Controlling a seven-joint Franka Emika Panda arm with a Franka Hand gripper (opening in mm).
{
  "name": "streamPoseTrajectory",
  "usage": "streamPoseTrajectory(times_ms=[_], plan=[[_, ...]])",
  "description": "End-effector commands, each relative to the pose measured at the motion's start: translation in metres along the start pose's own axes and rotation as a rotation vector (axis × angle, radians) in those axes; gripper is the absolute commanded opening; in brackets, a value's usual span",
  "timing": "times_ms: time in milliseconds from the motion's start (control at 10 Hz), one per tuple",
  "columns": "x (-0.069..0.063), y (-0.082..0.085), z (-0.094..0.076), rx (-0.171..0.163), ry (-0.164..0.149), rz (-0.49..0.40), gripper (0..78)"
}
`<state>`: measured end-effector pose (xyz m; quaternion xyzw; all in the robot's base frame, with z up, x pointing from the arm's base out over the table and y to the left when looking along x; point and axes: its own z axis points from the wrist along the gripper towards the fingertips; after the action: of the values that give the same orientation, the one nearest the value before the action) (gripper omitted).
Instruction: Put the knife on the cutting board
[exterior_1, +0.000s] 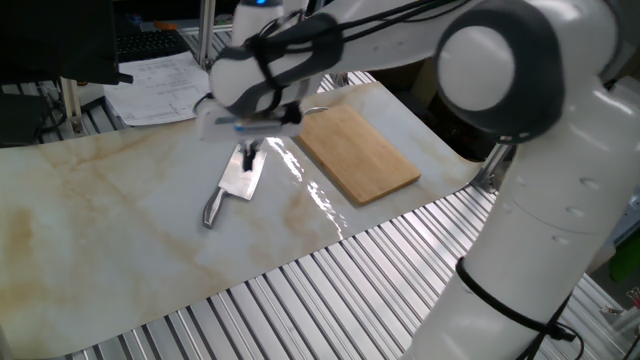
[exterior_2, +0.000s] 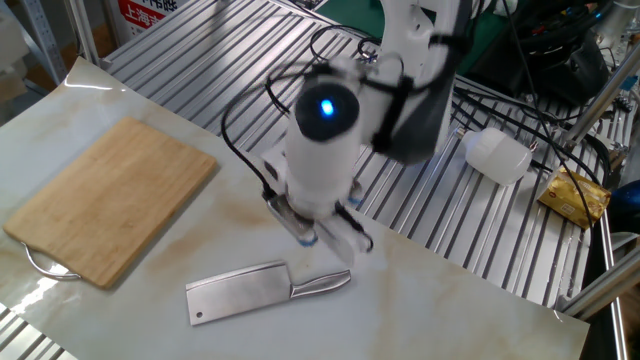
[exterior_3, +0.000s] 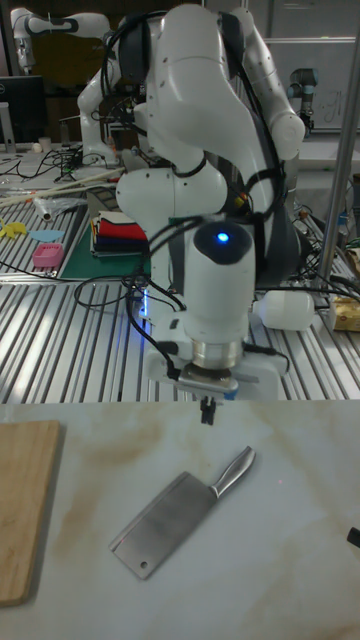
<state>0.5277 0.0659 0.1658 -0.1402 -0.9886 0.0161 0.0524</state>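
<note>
The knife (exterior_1: 238, 176) lies flat on the marble table top, a small steel cleaver with its handle (exterior_2: 320, 284) pointing away from the cutting board (exterior_1: 355, 150). The bare wooden cutting board (exterior_2: 105, 195) lies a hand's width from the blade (exterior_3: 165, 523). My gripper (exterior_3: 208, 410) hangs well above the table near the knife's handle end, not touching it. Its fingers are close together with nothing between them. In the other fixed view the gripper (exterior_2: 312, 238) is blurred, above the handle. From the first fixed view the gripper (exterior_1: 250, 155) overlaps the blade's far end.
A white plastic container (exterior_2: 497, 155) and a yellow packet (exterior_2: 575, 195) lie on the slatted metal bench beyond the table top. Papers (exterior_1: 170, 85) rest at the back. A metal ring (exterior_2: 45, 265) sticks out from under the board. Cables trail behind the arm.
</note>
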Motion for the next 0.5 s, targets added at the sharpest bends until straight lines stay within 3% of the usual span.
streamPoseTrajectory(times_ms=[100, 300, 500], plan=[[-0.0047, 0.0209, 0.0186, 0.01, -0.016, 0.112, 0.0], [-0.0047, 0.0209, 0.0186, 0.0, 0.016, 0.06, 0.0], [-0.0047, 0.0209, 0.0186, 0.015, 0.008, 0.053, 0.0]])
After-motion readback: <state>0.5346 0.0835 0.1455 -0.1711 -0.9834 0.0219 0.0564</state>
